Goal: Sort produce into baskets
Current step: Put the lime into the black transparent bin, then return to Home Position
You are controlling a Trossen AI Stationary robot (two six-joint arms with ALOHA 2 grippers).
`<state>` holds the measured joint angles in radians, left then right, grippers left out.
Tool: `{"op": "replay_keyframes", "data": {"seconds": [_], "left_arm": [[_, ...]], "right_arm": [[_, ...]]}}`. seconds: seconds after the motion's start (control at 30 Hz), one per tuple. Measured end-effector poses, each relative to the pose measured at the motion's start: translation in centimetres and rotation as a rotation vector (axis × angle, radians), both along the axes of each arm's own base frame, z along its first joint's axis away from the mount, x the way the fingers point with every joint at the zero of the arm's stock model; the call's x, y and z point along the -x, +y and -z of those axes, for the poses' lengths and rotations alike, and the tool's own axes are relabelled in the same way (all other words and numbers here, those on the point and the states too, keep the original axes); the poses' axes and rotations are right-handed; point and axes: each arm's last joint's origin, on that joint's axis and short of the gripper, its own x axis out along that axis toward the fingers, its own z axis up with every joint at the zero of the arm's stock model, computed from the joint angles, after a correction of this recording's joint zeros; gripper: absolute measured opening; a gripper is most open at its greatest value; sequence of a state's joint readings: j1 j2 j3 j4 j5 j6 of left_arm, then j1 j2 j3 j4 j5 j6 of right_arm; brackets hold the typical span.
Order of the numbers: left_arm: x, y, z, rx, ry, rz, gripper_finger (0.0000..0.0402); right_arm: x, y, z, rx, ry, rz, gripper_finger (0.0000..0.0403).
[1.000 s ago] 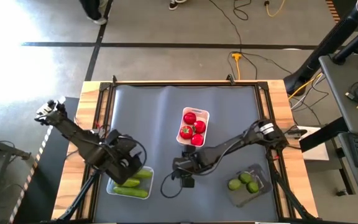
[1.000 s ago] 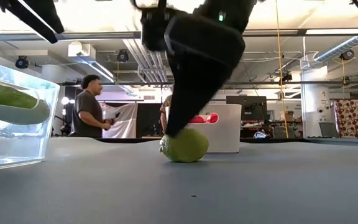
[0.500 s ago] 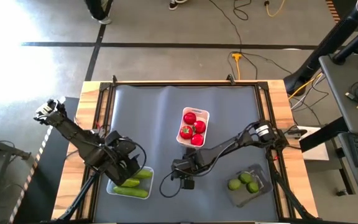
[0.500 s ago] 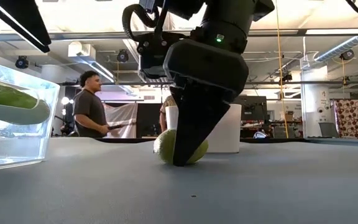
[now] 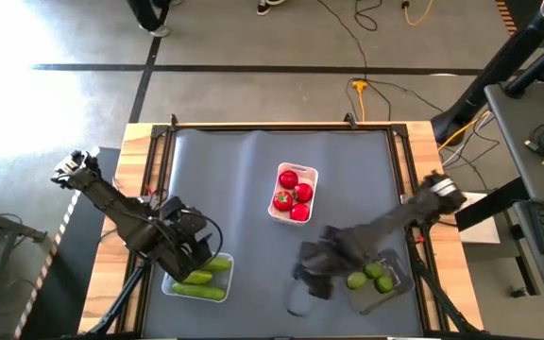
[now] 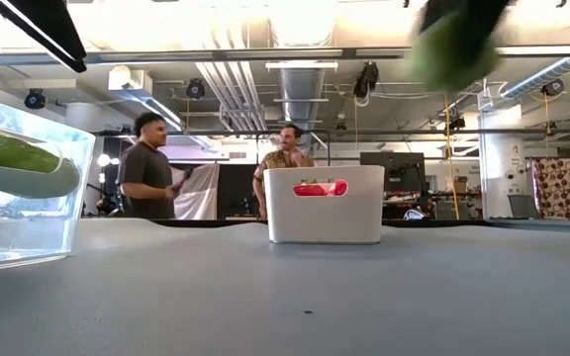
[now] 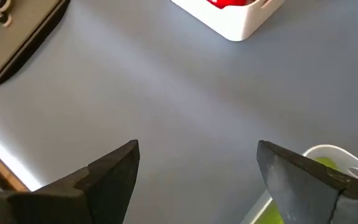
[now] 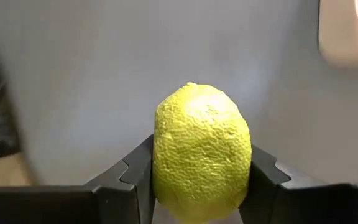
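Observation:
My right gripper (image 5: 312,276) is shut on a light-green lime (image 8: 202,152) and hovers just left of the dark tray (image 5: 392,295), which holds three limes (image 5: 367,277). In the low view the held lime (image 6: 453,40) shows as a blur high above the mat. The white tray (image 5: 312,175) in the middle holds several red tomatoes (image 5: 294,194). The clear tray (image 5: 170,286) at the near left holds green cucumbers (image 5: 202,277). My left gripper (image 7: 197,168) stands open beside this tray, with nothing between its fingers. My right gripper pinches the lime between its two fingers (image 8: 263,174), one on each of its opposite sides (image 8: 163,168). The lime stands on end between them. It is lifted clear of the table.
Bare grey mat (image 5: 244,179) lies between the three trays. Wooden rails (image 5: 140,142) edge the table. Two people (image 6: 144,168) stand in the room behind the table, far off.
My right gripper has come down over the lime on the mat and shut on it. It has then risen and gone toward the table's right edge, toward the dark tray. The lime is lifted clear of the mat.

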<state>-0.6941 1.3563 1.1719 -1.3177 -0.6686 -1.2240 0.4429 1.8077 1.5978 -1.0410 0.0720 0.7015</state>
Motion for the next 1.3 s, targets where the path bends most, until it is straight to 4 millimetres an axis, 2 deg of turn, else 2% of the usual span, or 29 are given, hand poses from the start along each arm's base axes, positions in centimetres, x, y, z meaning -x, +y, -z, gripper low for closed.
{"op": "replay_keyframes", "data": {"seconds": [0.1, 0.23, 0.33, 0.43, 0.53, 0.67, 0.9, 1.0, 1.13, 1.23, 1.3], "left_arm": [[-0.1, -0.1, -0.4, -0.011, 0.012, 0.046, 0.0307], [-0.4, 0.0, -0.8, -0.031, -0.002, 0.058, 0.0307], [-0.6, 0.1, -1.4, -0.024, -0.025, 0.047, 0.0307], [-0.9, 0.2, -2.2, -0.005, -0.051, 0.033, 0.0307], [-1.5, 0.0, -3.4, 0.056, -0.127, 0.012, 0.0307], [-1.8, -0.3, -4.2, 0.034, -0.131, 0.1, 0.0307], [-1.2, 0.3, -4.5, 0.074, -0.162, 0.133, 0.0307], [-1.2, 0.5, -4.3, 0.119, -0.237, 0.194, 0.0307], [-1.2, 1.3, -3.9, 0.182, -0.372, 0.294, 0.0307], [-1.2, 2.5, -3.1, 0.195, -0.51, 0.345, 0.0307], [-1.3, 3.5, -2.7, 0.211, -0.612, 0.395, 0.0307]], "right_arm": [[3.6, 2.1, -2.0, -0.013, 0.045, 0.06, 0.0153], [8.0, 4.4, -2.3, -0.019, 0.111, 0.211, 0.015], [10.7, 5.6, -1.2, -0.031, 0.167, 0.323, 0.0154], [12.7, 6.4, 1.1, -0.049, 0.259, 0.398, 0.0154], [13.6, 6.7, 3.4, -0.115, 0.318, 0.431, 0.0152], [13.8, 6.7, 5.8, -0.171, 0.3, 0.448, 0.0158], [14.6, 5.8, 8.2, -0.166, 0.347, 0.533, 0.0202], [14.7, 5.7, 7.1, -0.209, 0.346, 0.519, 0.023], [14.3, 5.5, 3.8, -0.295, 0.25, 0.467, 0.0269], [13.7, 4.5, 0.9, -0.318, 0.076, 0.416, 0.029], [13.1, 3.3, -0.9, -0.263, -0.099, 0.379, 0.0297]]}}
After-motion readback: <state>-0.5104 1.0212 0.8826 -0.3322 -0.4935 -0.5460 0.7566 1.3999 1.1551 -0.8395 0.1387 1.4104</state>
